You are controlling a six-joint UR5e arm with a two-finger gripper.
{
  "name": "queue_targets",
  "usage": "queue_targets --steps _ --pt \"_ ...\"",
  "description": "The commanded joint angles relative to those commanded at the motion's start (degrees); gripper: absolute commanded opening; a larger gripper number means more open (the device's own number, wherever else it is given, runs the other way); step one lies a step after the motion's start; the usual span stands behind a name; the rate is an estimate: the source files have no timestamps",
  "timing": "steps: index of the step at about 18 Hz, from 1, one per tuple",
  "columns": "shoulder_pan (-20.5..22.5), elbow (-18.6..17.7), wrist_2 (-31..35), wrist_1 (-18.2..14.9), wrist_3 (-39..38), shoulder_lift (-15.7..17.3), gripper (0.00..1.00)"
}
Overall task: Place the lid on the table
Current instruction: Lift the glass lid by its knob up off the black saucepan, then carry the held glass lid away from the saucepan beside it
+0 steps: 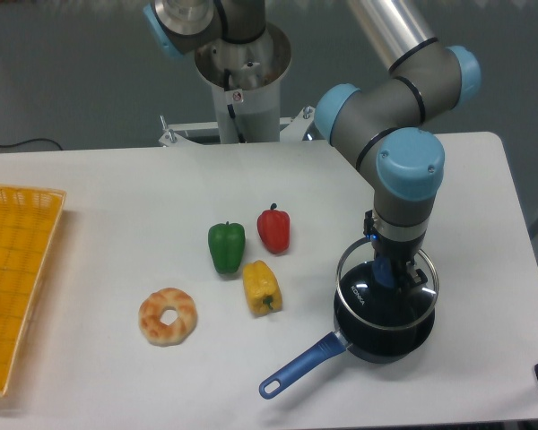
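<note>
The lid (pixel 420 288) is a clear glass disc with a thin silver rim. It sits over the dark saucepan (pixel 386 336) at the front right of the white table (pixel 117 224); I cannot tell whether it rests on the pan or is just above it. My gripper (pixel 388 274) points straight down at the lid's centre. Its fingers are closed around the small blue knob, which is mostly hidden between them.
The saucepan's blue handle (pixel 300 365) points to the front left. A yellow pepper (pixel 261 287), a green pepper (pixel 226 246), a red pepper (pixel 273 229) and a doughnut (pixel 169 315) lie in the middle. A yellow mesh tray (pixel 13 278) lies at the left edge.
</note>
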Motion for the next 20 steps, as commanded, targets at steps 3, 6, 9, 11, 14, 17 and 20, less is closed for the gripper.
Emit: queue_targets --steps 3,6,9,11,14,17,20 --pt "0.09 -0.61 -0.52 0.17 0.00 0.61 0.56" --pt "0.79 -1.40 -0.70 0.26 0.00 1.40 0.56" --pt "1.93 -2.81 -0.88 0.44 0.61 2.63 0.56" --pt "2.63 -3.86 -1.23 0.53 0.70 3.60 0.56" --pt "2.90 -4.83 -1.14 0.70 0.70 4.39 0.55" --pt "4.04 -6.23 -1.23 0.79 0.88 5.18 0.55" --pt "5.27 -8.17 -1.14 1.75 3.33 5.80 0.55"
